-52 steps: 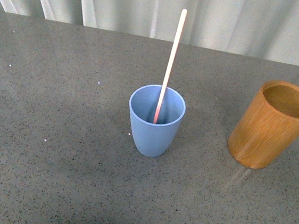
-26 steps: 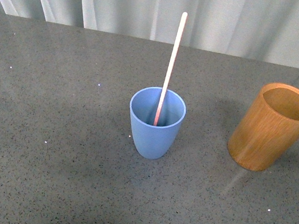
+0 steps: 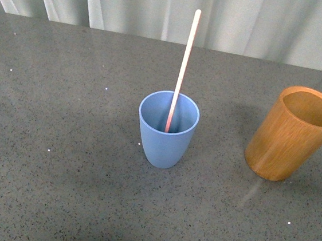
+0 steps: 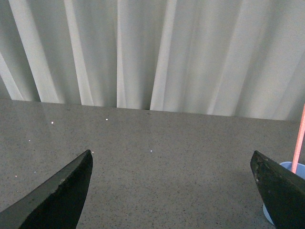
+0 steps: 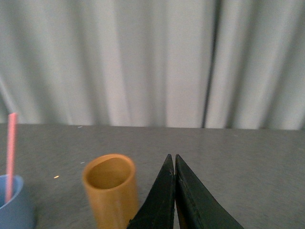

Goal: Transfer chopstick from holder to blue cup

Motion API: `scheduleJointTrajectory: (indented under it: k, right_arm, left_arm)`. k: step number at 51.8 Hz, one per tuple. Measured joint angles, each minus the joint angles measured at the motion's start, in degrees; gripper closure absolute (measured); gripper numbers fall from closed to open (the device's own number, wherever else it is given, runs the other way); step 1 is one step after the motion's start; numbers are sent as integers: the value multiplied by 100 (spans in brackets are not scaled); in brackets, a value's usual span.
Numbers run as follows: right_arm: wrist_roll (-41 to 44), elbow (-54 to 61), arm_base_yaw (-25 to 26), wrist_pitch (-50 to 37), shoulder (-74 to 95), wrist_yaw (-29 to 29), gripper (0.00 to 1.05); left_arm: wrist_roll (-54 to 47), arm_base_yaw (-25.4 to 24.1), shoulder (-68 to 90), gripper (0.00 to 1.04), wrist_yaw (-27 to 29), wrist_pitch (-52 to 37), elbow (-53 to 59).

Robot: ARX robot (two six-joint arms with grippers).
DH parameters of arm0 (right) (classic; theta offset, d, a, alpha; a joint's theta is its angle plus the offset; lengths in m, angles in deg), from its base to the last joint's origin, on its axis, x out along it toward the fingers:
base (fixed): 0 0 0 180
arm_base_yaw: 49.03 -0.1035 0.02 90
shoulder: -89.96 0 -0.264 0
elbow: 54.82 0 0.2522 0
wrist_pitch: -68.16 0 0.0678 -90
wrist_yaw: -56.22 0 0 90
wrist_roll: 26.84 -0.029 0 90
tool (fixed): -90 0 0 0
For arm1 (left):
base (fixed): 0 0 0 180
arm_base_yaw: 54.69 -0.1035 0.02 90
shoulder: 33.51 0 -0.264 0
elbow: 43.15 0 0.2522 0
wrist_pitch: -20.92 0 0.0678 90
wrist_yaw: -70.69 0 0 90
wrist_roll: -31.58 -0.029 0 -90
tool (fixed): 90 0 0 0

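Nearest the robot, the left gripper [image 4: 171, 191] has its fingers spread wide around nothing, while the right gripper [image 5: 174, 191] is clenched empty, well short of the holder [image 3: 294, 134]. Further out on the tabletop [image 3: 58, 161], the chopstick [image 3: 182, 71] stands in the blue cup [image 3: 167, 130], nearly upright and leaning away. Judging by this, the transfer looks complete.
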Motion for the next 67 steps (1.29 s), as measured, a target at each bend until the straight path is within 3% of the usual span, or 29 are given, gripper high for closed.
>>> scheduleJointTrajectory:
  k: [19,51,67]
  right_arm:
    - [2,7,-131,20,-52,46,104]
    - [0,7,-131,20,-52,46,8]
    - [2,7,-131,20,-52,46,10]
  left_arm:
    - [0,0,-2,7,-4,0,0]
    - [0,0,-2,7,-4,0,0]
    - [0,0,-2,7,-4,0,0]
